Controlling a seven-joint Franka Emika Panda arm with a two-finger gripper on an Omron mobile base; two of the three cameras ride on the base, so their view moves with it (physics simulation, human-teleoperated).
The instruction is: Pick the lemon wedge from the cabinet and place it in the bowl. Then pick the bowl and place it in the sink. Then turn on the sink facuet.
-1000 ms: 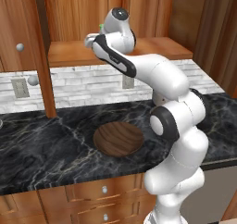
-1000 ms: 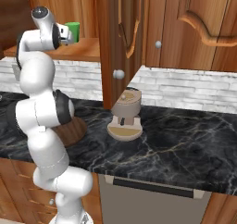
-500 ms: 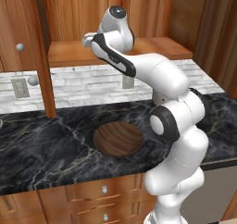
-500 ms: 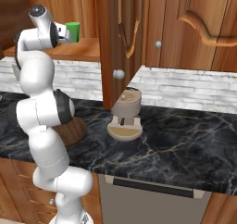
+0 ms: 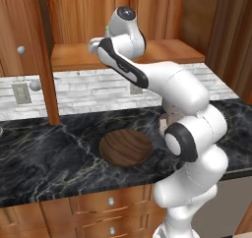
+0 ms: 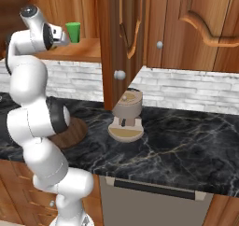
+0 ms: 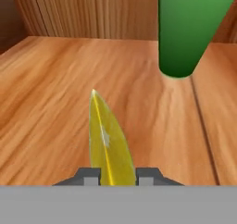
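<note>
the reddish-brown wooden cabinet (image 5: 162, 50) stands open around the pincer, its plank back ahead of the fingers and its flat shelf right under them; in the right base view the open door (image 6: 122, 38) with a round silver knob hangs off to the pincer's right. below the pincer runs the dark marbled counter (image 5: 44, 158), with a pale stone-tile backsplash (image 5: 93, 89) behind it. the white arm (image 5: 172, 84) climbs from the base and bends back and up so that its hand reaches into the cabinet over the shelf.

the dark brown wooden bowl (image 5: 126, 147) sits on the counter well below and behind the pincer, close in front of the arm's lower body, with nothing visible in it. a beige round-topped countertop appliance (image 6: 126, 116) stands on the counter lower down and off to the pincer's right, beyond the door.

the bright green cup (image 7: 192, 31) stands upright on the shelf ahead of the pincer and to the right in the hand view, apart from the fingers; in the right base view it shows just beyond the hand.

the pincer (image 7: 113, 176) has its two dark fingertips drawn in close, one on each side of the lemon wedge (image 7: 107, 144), so it is nearly closed and gripping the wedge. the wedge stands on edge between the tips, thin and yellow, its pointed end aimed forward over the shelf boards towards the back of the cabinet. whether it touches the shelf cannot be told.
</note>
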